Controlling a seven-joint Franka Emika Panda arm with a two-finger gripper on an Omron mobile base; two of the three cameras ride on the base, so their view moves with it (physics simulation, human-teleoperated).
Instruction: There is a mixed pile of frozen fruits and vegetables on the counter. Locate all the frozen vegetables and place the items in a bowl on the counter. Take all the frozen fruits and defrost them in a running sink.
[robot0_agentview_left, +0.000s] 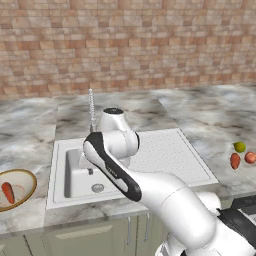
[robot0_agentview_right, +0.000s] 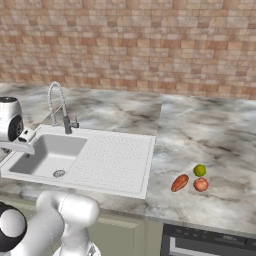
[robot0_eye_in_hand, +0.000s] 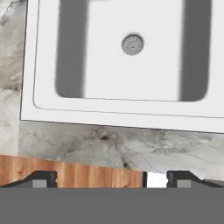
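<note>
My gripper (robot0_eye_in_hand: 111, 180) is open and holds nothing; it hangs over the front rim of the sink (robot0_eye_in_hand: 109, 74), looking down at the basin and its drain (robot0_eye_in_hand: 132, 44). At the far left of the counter (robot0_agentview_left: 210, 115) stands the bowl (robot0_agentview_left: 33, 181) with one long orange-red vegetable piece (robot0_agentview_left: 7, 192) in it. The other pile items lie far right: a yellow-green ball (robot0_agentview_left: 240, 146), a red-orange ball (robot0_agentview_left: 250, 157) and a stubby orange-red vegetable piece (robot0_agentview_left: 235, 161). From the right base view they appear as the lime-like ball (robot0_agentview_right: 200, 170), red ball (robot0_agentview_right: 201, 184) and orange piece (robot0_agentview_right: 179, 183).
A chrome spring-neck faucet (robot0_agentview_right: 59, 107) rises behind the basin; I cannot tell whether water runs from it. The dotted drainboard (robot0_agentview_right: 117, 160) lies between basin and pile. Below the counter's front edge a wooden floor (robot0_eye_in_hand: 65, 173) shows. A brick wall (robot0_agentview_left: 125, 45) backs the counter.
</note>
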